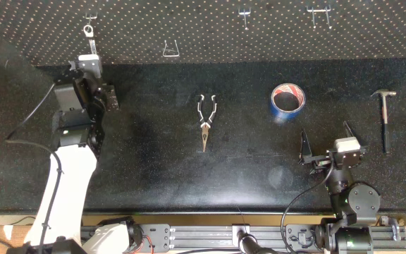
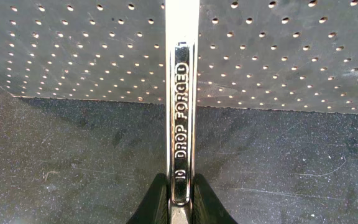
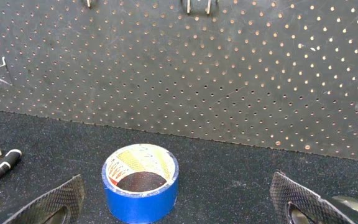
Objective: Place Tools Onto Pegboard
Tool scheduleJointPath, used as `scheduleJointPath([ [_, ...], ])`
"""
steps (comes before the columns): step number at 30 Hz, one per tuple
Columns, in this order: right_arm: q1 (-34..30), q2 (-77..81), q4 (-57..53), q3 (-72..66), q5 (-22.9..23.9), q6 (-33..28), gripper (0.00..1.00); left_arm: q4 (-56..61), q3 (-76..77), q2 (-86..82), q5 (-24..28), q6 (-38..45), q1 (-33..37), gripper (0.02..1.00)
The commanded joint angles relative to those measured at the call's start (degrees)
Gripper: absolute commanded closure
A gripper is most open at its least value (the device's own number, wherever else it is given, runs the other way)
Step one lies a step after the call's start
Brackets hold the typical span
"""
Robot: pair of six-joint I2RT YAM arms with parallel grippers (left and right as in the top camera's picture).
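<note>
**A:** From above, where is the wrench?

**B:** At ten o'clock, off the surface, up against the pegboard. The left claw is clenched on its shank. Its ring end is just below a hook; I cannot tell if they touch. The pliers lie at centre, the tape at two o'clock and the hammer at three. The right claw hangs released and empty at four o'clock.

**A:** And the left wrist?

**B:** The fingers pinch the wrench's narrow edges low on the shank. I judge it stiff, fairly heavy and slick, being polished steel. A firm squeeze there suits it and leaves the ring free for the hook.

**A:** The right wrist?

**B:** The tape sits ahead of the spread claw, apart from both fingers. It is probably light and rigid, so I would take it across its wall.
</note>
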Motion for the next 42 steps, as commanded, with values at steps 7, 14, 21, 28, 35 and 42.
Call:
scheduleJointPath([
  [7, 0.44, -0.37, -0.37, -0.15, 0.0, -0.81, 0.025, -11.15, 0.2, -6.25, -2.78, -0.81, -1.49, 0.023],
  [14, 0.44, -0.37, -0.37, -0.15, 0.0, -0.81, 0.027, -23.47, 0.2, -18.97, 11.63, -4.33, -9.42, 0.023],
  [21, 0.44, -0.37, -0.37, -0.15, 0.0, -0.81, 0.025, -26.56, 1.11, -3.74, -4.79, -39.21, -38.42, 0.018],
  [28, 0.44, -0.37, -0.37, -0.15, 0.0, -0.81, 0.027, -40.06, 25.22, 23.8, -1.49, -42.97, -43.21, 0.023],
  [35, 0.44, -0.37, -0.37, -0.15, 0.0, -0.81, 0.027, -37.13, 26.82, 30.12, -1.27, -40.52, -42.91, 0.023],
  [42, 0.44, -0.37, -0.37, -0.15, 0.0, -0.81, 0.025, -39.87, 34.21, 37.77, -0.15, -33.68, -38.58, 0.023],
])
